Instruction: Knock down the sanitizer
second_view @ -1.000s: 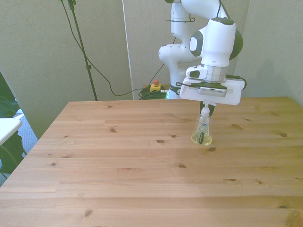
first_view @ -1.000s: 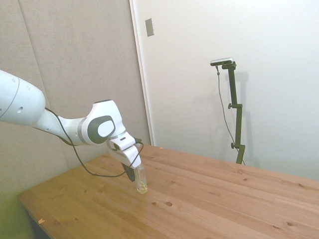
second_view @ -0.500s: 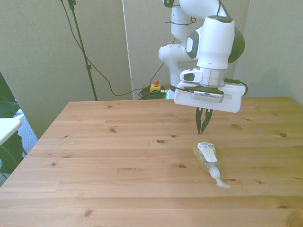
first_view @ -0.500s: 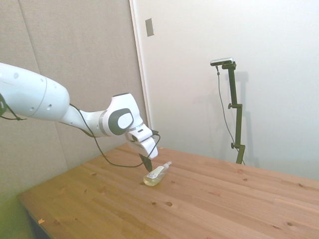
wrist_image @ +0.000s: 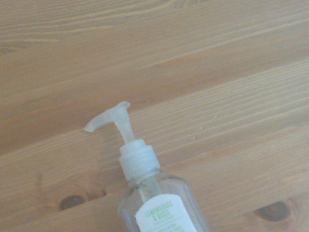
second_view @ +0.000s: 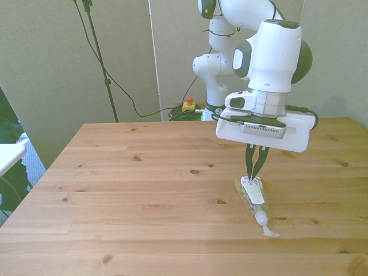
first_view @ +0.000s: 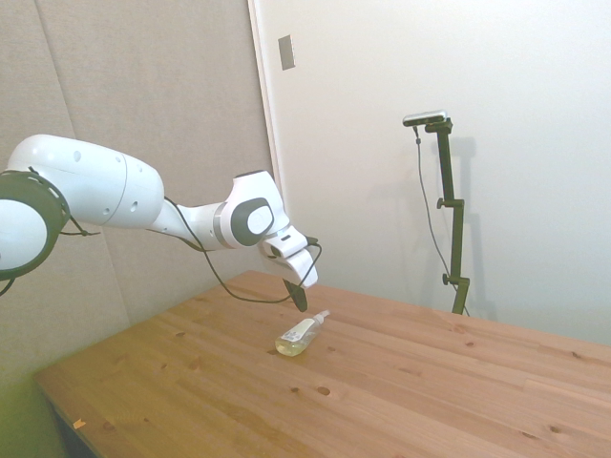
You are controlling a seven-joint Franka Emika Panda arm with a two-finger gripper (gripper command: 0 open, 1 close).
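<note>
The sanitizer (second_view: 253, 199) lies on its side on the wooden table (second_view: 144, 190), its white pump nozzle (second_view: 266, 226) pointing at the near edge in the front view. In the side view the sanitizer (first_view: 300, 335) rests flat with a little yellowish liquid at its base end. My gripper (second_view: 254, 173) hangs just above the bottle's base end, fingers shut and tips together, holding nothing. The gripper (first_view: 300, 301) sits a short way above the bottle in the side view. The wrist view shows the sanitizer (wrist_image: 159, 203) from close by, with its pump head (wrist_image: 108, 118) and green-lettered label.
A white ledge (second_view: 8, 154) and dark green leaves show past the table's edge at the front view's left. Cables and a yellow box with a red button (second_view: 188, 105) lie behind the table.
The sanitizer stood upright against the gripper earlier, then fell flat. Since then the gripper has moved toward the front view's right and near edge, and hangs over the bottle's base.
</note>
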